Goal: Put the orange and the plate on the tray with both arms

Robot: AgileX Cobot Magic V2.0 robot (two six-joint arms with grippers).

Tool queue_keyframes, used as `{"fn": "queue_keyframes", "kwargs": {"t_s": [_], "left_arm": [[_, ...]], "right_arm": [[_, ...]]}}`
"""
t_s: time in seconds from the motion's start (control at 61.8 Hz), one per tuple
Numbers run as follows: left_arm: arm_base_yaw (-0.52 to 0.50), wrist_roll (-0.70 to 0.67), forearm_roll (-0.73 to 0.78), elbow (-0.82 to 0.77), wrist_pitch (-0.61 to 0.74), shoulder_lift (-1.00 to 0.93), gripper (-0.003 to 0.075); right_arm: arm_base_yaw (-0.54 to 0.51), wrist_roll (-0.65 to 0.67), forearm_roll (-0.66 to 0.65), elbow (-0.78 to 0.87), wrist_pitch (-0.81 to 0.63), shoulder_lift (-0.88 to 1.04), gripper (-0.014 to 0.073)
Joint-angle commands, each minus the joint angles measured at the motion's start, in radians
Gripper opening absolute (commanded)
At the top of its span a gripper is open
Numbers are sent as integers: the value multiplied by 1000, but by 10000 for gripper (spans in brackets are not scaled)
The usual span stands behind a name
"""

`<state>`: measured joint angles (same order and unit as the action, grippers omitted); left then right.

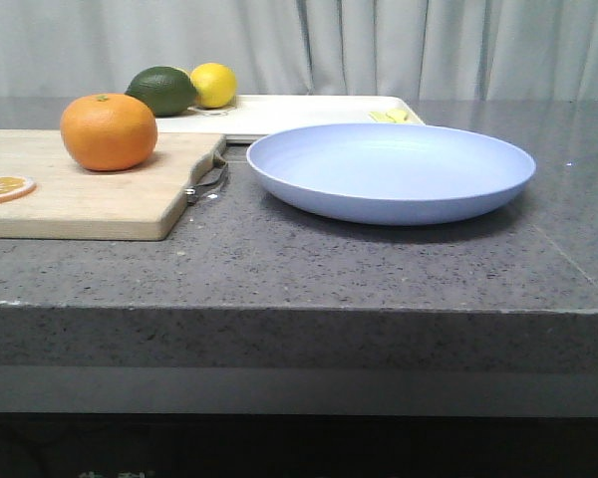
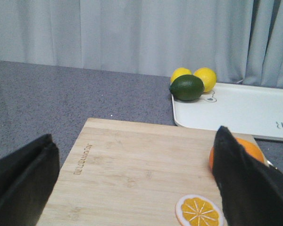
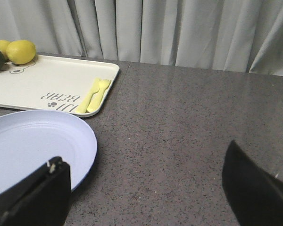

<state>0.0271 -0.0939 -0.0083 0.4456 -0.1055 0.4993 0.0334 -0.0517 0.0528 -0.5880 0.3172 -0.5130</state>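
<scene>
A: What do we count on the table (image 1: 399,269)?

B: We count one orange (image 1: 109,131), one plate (image 1: 390,170), one tray (image 1: 309,112), one board (image 1: 90,189), two lemons (image 2: 205,77), one lime (image 1: 162,91) and one dried slice (image 1: 2,187). A pair of small yellow utensils (image 3: 95,95) lies on the tray.

A: How does the orange look, and where is it?

B: Round, bright, with a small green stem dimple on top. It sits on the board, near the corner closest to the tray. The slice lies on the same board, apart from it.

A: And the plate?

B: Wide, shallow, pale lavender-blue, resting on the table beside the board, in front of the tray. The lemons and lime sit at the tray's far left corner.

A: The end effectors?

B: The left end effector (image 2: 141,188) is spread wide above the board, grasping nothing. The right end effector (image 3: 146,193) is likewise released, one finger (image 3: 35,197) near the plate's rim.
</scene>
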Motion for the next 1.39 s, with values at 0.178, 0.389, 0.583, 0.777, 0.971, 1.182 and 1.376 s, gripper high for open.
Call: {"fn": "queue_keyframes", "kwargs": {"t_s": [0.178, 0.389, 0.583, 0.777, 0.971, 1.182, 1.376], "left_arm": [[2, 0, -26, 145, 48, 191, 606], [71, 0, -26, 373, -132, 459, 606], [193, 0, -26, 634, -348, 714, 606], [299, 0, -26, 858, -493, 930, 606], [324, 0, -26, 1012, -575, 1082, 606], [325, 0, -29, 1055, -627, 1172, 606], [325, 0, -50, 1055, -638, 1214, 606]], "right_arm": [[-3, -9, 2, -34, -78, -9, 654], [-3, -9, 2, -34, -79, -9, 654], [-3, -9, 2, -34, -80, -9, 654], [-3, -9, 2, -34, -81, -9, 654], [-3, -9, 2, -34, -81, -9, 654], [-3, -9, 2, -34, -81, -9, 654], [-3, -9, 2, -34, -81, -9, 654]]}}
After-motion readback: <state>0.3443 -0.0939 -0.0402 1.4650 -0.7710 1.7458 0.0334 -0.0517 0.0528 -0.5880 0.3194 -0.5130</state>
